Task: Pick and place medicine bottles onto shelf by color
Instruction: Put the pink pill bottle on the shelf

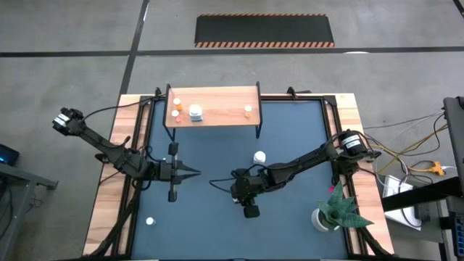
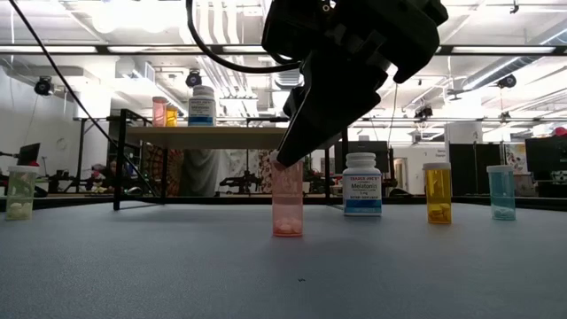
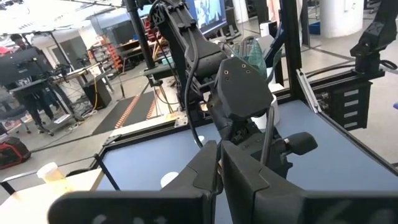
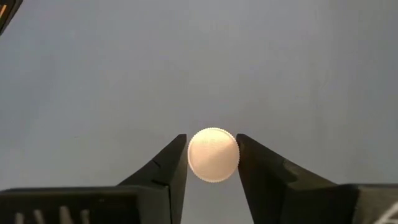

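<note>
Two arms are over my desk (image 1: 297, 232). My right gripper (image 4: 212, 163) slants down at mid-desk, its fingers (image 4: 166, 169) closed against the white cap of a pink bottle (image 2: 287, 211) standing upright on the mat. My left gripper (image 1: 194, 172) waits nearby, fingers together, holding nothing. One white bottle (image 2: 361, 184) reads "Melatonin". Several bottles stand on the shelf (image 1: 217, 106), their labels too small to read.

Translucent pink plastic bottle (image 2: 287, 200), white ridged cap (image 4: 212, 154). Dark matt mat (image 1: 290, 145) on light wood-grain counter (image 1: 109, 188). Pale smooth wooden shelf (image 1: 217, 105), thin black metal legs (image 2: 117, 168). Matt black gripper (image 4: 212, 163).
</note>
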Available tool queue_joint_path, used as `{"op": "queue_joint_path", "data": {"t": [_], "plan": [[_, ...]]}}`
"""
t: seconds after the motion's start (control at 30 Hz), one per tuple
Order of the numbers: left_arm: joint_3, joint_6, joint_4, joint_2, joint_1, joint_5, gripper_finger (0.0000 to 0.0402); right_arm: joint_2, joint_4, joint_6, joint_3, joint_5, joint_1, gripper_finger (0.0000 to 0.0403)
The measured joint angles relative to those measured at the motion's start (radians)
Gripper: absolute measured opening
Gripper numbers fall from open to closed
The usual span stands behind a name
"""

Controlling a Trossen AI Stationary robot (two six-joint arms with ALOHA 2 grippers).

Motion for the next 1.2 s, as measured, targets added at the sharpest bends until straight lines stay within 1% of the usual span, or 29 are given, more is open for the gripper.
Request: {"op": "queue_joint_path", "data": {"t": [0.1, 0.2, 0.3, 0.4, 0.53, 0.67, 0.77, 0.87, 1.07, 1.2], "plan": [[-0.001, 0.0, 0.0, -0.003, -0.001, 0.0, 0.0005, -0.01, -0.027, 0.0, 0.015, 0.0, 0.0, 0.0122], [0.0, 0.016, 0.001, -0.02, -0.005, 0.0, 0.0005, -0.027, -0.104, 0.0, 0.063, 0.0, 0.0, 0.012], [0.003, 0.082, 0.002, -0.052, -0.005, -0.009, 0.0005, -0.032, -0.219, -0.014, 0.149, 0.003, -0.006, 0.0117], [-0.001, 0.127, 0.017, -0.097, -0.005, -0.049, 0.0005, -0.032, -0.332, -0.031, 0.257, 0.003, -0.021, 0.0117], [-0.039, 0.132, 0.03, -0.159, -0.005, -0.066, 0.0005, -0.033, -0.424, -0.044, 0.405, 0.003, -0.062, 0.0118], [-0.073, 0.131, 0.043, -0.194, -0.006, -0.066, 0.0005, -0.033, -0.447, -0.047, 0.521, 0.005, -0.119, 0.0117], [-0.088, 0.132, 0.08, -0.205, -0.006, -0.066, 0.0005, -0.033, -0.447, -0.067, 0.584, 0.008, -0.167, 0.0115], [-0.09, 0.132, 0.083, -0.213, -0.006, -0.066, 0.0005, -0.02, -0.447, -0.077, 0.644, 0.015, -0.217, 0.0115], [-0.091, 0.132, 0.086, -0.219, -0.006, -0.066, 0.0005, 0.048, -0.457, -0.091, 0.754, 0.015, -0.307, 0.0115], [-0.091, 0.132, 0.087, -0.219, -0.006, -0.066, 0.0005, 0.094, -0.501, -0.104, 0.814, 0.014, -0.366, 0.0114]]}}
